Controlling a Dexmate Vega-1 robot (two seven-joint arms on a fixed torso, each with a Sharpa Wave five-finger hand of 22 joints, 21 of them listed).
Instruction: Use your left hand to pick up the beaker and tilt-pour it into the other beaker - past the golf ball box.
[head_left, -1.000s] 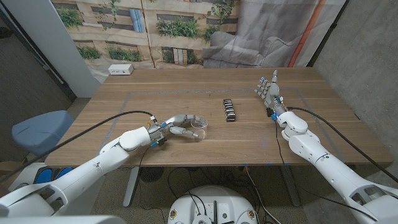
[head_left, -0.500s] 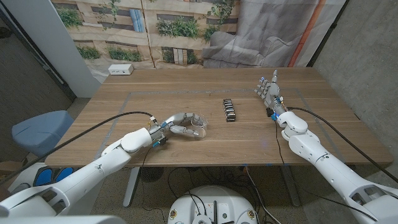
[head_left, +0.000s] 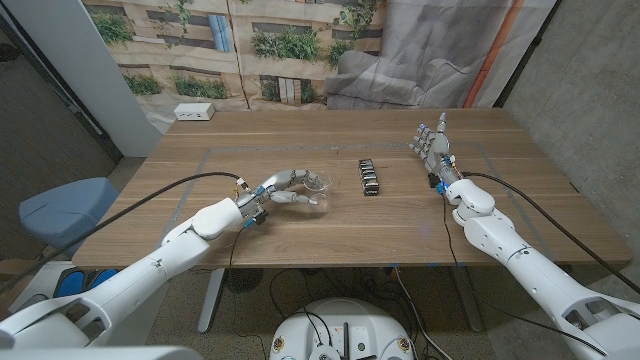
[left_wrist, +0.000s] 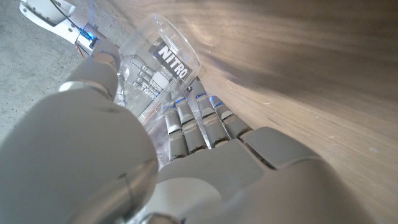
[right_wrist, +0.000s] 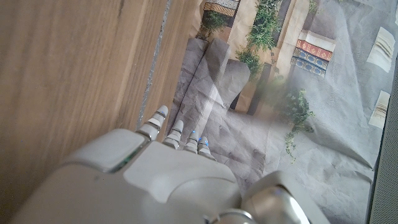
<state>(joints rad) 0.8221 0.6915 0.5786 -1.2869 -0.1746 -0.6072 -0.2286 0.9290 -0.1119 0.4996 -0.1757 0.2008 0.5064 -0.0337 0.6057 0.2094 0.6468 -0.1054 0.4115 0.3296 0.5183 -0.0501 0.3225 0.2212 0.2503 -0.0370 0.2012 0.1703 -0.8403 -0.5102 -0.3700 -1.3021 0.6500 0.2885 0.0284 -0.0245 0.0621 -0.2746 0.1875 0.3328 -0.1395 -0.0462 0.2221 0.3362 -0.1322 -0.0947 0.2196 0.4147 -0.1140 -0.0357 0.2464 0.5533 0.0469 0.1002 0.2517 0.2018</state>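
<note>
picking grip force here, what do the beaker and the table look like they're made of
Beaker: clear glass or hard plastic, glossy; the wood grain and the left hand holding it show through its wall, which carries white printed marks. The look leaves glass or plastic open.
Table: wood or wood veneer, matte brown, with long grain streaks.

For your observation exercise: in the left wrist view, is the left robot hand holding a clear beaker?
Yes: the left robot hand has its fingers wrapped around the clear glass beaker.
</note>
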